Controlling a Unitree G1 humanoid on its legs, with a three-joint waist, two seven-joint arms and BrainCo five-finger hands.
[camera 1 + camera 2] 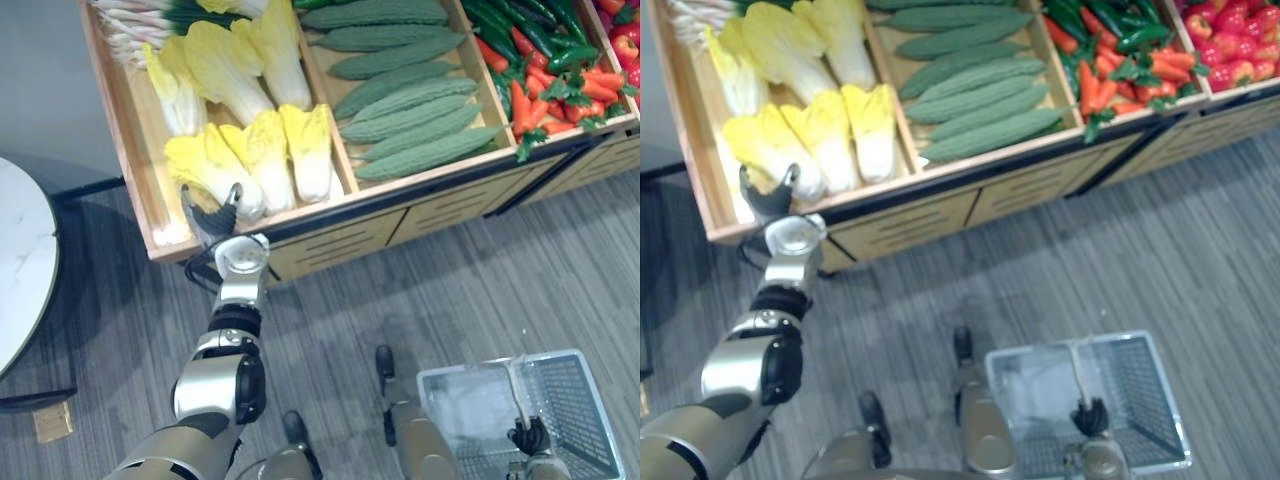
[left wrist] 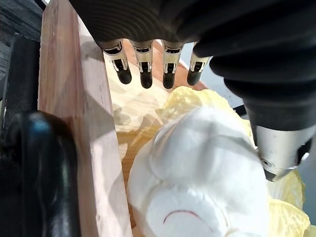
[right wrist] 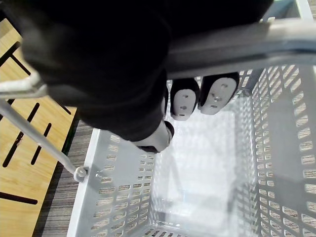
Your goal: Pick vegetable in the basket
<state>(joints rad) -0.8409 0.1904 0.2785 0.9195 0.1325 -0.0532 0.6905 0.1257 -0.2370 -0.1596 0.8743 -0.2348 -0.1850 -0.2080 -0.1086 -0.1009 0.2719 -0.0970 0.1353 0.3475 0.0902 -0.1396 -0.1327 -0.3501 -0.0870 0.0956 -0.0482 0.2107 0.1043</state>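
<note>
Several yellow-white napa cabbages lie in the left bin of a wooden stand [image 1: 330, 225]. My left hand [image 1: 212, 212] reaches over the bin's front rail onto the nearest cabbage [image 1: 215, 165]. Seen from the left wrist, its fingers [image 2: 144, 64] stretch straight above that cabbage's white base [image 2: 197, 163], the thumb [image 2: 276, 148] on the other side, so the hand is open. Low at the right, my right hand [image 1: 527, 436] is curled round the handle [image 3: 276, 39] of a grey mesh basket [image 1: 580, 395], and nothing lies inside the basket.
The neighbouring bins hold green bumpy gourds [image 1: 400, 90], carrots [image 1: 560, 95] with green peppers [image 1: 520, 25], and red apples [image 1: 625, 45]. Spring onions [image 1: 140, 25] lie behind the cabbages. A white round table [image 1: 20, 260] stands at the left on grey plank floor [image 1: 450, 290].
</note>
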